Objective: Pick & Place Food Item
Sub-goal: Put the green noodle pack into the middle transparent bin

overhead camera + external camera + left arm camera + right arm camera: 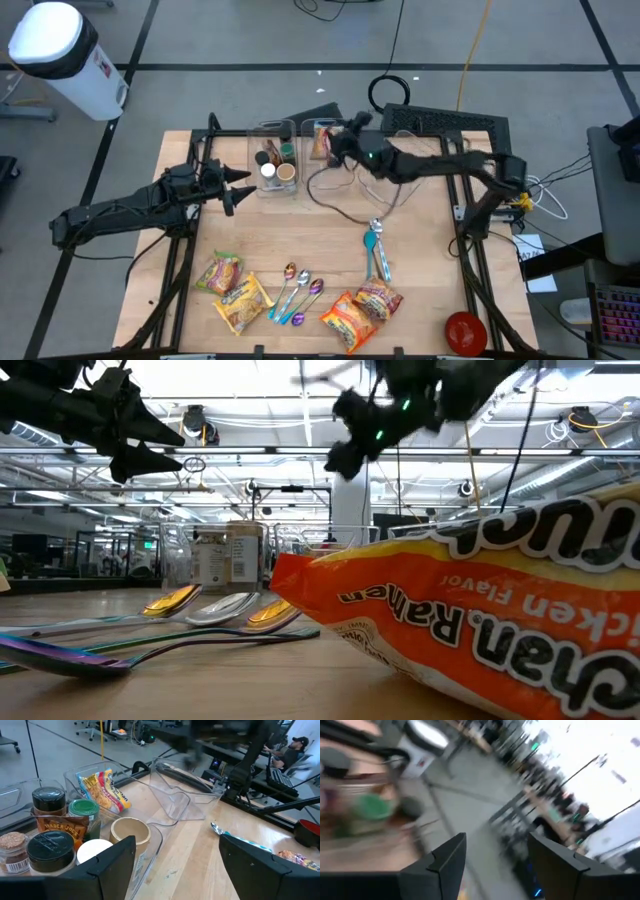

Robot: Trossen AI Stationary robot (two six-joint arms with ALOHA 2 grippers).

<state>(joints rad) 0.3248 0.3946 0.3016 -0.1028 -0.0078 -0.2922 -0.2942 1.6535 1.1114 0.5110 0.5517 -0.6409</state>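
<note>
Left wrist view best shows ramen packet [104,790] inside clear bin [80,772], person seated beyond.

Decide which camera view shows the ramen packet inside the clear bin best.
The left wrist view: the ramen packet stands close and unobstructed in the clear bin. The high view shows it small, beside the right gripper. The other views miss it.

The ramen packet [480,630] reads "Ramen, Chicken Flavor"; the brown pouch [50,812] reads "Trader Joe's".
</note>
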